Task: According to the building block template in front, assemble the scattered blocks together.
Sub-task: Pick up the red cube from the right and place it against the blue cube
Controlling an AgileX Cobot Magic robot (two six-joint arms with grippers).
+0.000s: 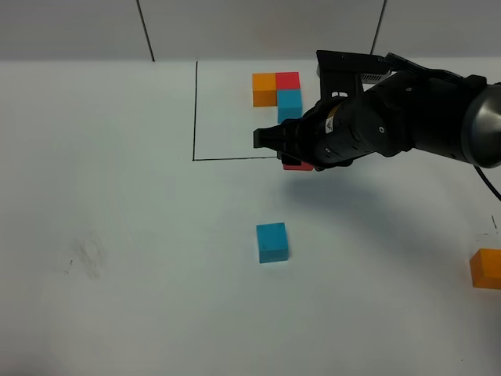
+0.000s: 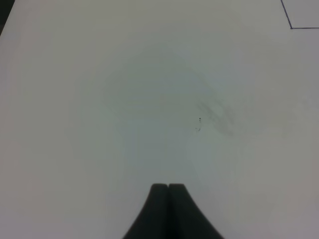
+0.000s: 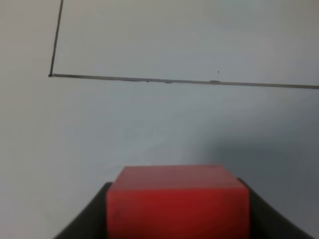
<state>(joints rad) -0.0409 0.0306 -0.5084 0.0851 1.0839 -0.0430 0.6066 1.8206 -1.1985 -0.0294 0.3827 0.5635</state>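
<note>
The template (image 1: 278,92), an L of orange, red and blue cubes, sits at the back inside a thin black drawn rectangle (image 1: 194,110). My right gripper (image 1: 293,155) hangs over the rectangle's front line and is shut on the loose red block (image 3: 178,199), whose lower edge shows under the arm (image 1: 298,165). The loose blue block (image 1: 272,242) lies on the table, nearer the front than the gripper. The loose orange block (image 1: 486,268) sits at the far right edge. My left gripper (image 2: 168,187) is shut on nothing above bare table, outside the high view.
The white table (image 1: 141,235) carries a faint grey smudge (image 1: 86,258) at the left, also seen as a smudge (image 2: 219,117) in the left wrist view. The right arm's bulky black body (image 1: 391,117) covers the rectangle's right part.
</note>
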